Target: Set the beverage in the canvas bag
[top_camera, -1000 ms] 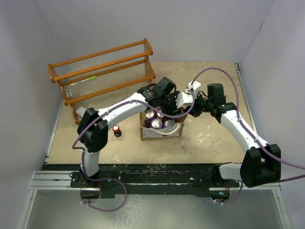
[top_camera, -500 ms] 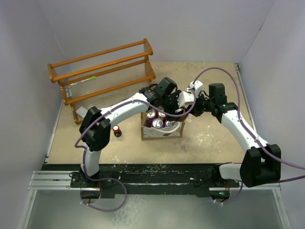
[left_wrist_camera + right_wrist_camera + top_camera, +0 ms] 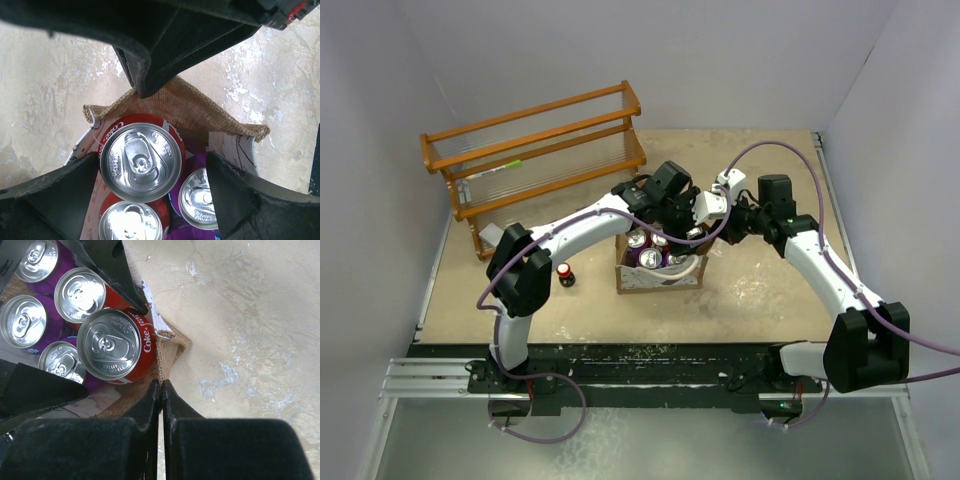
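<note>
The canvas bag stands mid-table and holds several cans. In the left wrist view my left gripper is open over the bag's far corner. A red Coke can stands between its fingers, close to the left finger and well apart from the right one. The tan weave of the bag shows beyond it. My right gripper is shut on the bag's rim, right beside the same Coke can. In the top view the left gripper and right gripper meet over the bag.
Purple cans and another red can fill the bag. A small dark bottle with a red cap stands left of the bag. A wooden rack stands at the back left. White walls close in both sides.
The left wrist has barely moved over the bag. The right gripper keeps its hold on the rim.
</note>
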`<act>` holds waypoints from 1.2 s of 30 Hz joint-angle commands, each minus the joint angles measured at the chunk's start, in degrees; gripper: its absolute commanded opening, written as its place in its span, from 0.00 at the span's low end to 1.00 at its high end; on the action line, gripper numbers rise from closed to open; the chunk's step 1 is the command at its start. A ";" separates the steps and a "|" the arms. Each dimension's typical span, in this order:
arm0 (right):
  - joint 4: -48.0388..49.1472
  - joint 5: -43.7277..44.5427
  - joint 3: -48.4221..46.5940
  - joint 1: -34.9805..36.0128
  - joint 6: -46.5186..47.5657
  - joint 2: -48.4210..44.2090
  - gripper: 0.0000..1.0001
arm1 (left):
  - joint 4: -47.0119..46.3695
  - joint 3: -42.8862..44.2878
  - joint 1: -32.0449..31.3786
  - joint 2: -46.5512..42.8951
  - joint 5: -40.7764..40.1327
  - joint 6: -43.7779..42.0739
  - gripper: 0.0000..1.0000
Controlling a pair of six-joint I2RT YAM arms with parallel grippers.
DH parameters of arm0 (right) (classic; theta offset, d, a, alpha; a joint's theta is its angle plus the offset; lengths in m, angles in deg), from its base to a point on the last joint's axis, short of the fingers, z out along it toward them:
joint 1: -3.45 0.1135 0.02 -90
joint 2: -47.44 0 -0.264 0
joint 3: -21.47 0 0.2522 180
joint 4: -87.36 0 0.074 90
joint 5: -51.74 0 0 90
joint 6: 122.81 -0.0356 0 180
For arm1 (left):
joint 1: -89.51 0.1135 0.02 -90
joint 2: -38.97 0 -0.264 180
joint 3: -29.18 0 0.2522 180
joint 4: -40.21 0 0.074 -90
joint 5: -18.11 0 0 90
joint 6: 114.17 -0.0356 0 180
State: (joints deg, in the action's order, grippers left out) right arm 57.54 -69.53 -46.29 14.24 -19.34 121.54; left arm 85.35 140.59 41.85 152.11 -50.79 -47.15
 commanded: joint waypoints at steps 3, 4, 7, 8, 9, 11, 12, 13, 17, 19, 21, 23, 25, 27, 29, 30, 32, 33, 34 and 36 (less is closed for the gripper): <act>3.60 -3.88 -2.34 0.55 2.08 -3.00 0.00 | 2.72 4.78 0.55 -0.39 -1.81 -0.28 0.94; 3.65 -3.92 -2.34 0.55 2.15 -3.00 0.00 | 2.88 4.91 0.57 -0.64 -1.40 -0.41 0.95; 3.59 -3.94 -2.34 0.56 2.17 -3.20 0.00 | 2.96 4.46 0.55 -1.51 -0.32 -1.00 0.97; 3.65 -3.94 -2.32 0.55 2.17 -3.18 0.00 | 2.93 4.22 0.55 -1.87 0.18 -1.27 0.97; 3.62 -3.96 -2.34 0.55 2.17 -3.18 0.00 | 2.93 4.00 0.55 -2.07 0.62 -1.42 0.97; 3.66 -3.91 -2.33 0.55 2.17 -3.18 0.00 | 2.93 3.52 0.60 -2.60 1.66 -1.60 0.97; 3.66 -3.96 -2.29 0.55 2.14 -3.18 0.00 | 2.87 3.33 0.56 -2.75 2.11 -1.62 0.97; 3.62 -3.91 -2.33 0.55 2.17 -3.18 0.00 | 2.74 3.05 0.59 -2.95 2.52 -1.57 0.97; 3.57 -3.92 -2.34 0.55 2.14 -3.26 0.00 | 2.90 2.62 0.56 -4.09 3.81 -2.82 0.97; 3.60 -3.90 -2.34 0.55 2.17 -3.41 0.00 | 2.58 1.98 0.55 -5.12 4.06 -3.63 0.98; 3.62 -3.92 -2.33 0.55 2.21 -3.38 0.00 | 2.20 1.28 0.60 -6.19 4.27 -4.30 0.98; 3.62 -3.97 -2.29 0.55 2.22 -3.28 0.00 | 1.97 0.58 0.55 -7.19 4.38 -4.80 0.99; 3.55 -4.06 -2.45 0.55 2.22 -3.10 0.00 | 1.91 0.25 0.55 -7.77 4.39 -5.18 0.99; 3.51 -3.98 -2.51 0.55 2.26 -3.01 0.00 | 2.00 0.16 0.55 -8.26 4.23 -5.58 1.00; 3.49 -3.94 -2.45 0.55 2.29 -3.00 0.00 | 2.05 0.14 0.55 -8.58 4.13 -5.98 1.00; 3.45 -3.88 -2.50 0.55 2.40 -3.00 0.00 | 2.15 0.14 0.55 -8.78 4.12 -6.20 1.00; 3.56 -3.73 -2.52 0.55 2.50 -3.01 0.00 | 2.43 0.17 0.55 -9.05 4.31 -6.78 0.99; 3.47 -3.68 -2.52 0.55 2.52 -3.00 0.00 | 2.72 0.24 0.59 -9.20 4.54 -7.13 0.99; 3.52 -3.69 -2.51 0.55 2.47 -2.96 0.00 | 2.99 0.31 0.56 -9.41 5.00 -7.57 0.99; 3.46 -3.71 -2.53 0.55 2.49 -2.76 0.00 | 4.11 0.47 0.55 -9.79 6.28 -8.78 0.99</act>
State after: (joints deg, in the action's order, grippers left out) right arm 58.00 -71.32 -46.31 14.81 -17.85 120.54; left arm 89.46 140.55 42.13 145.97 -47.64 -52.85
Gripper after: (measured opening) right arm 0.008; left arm 0.993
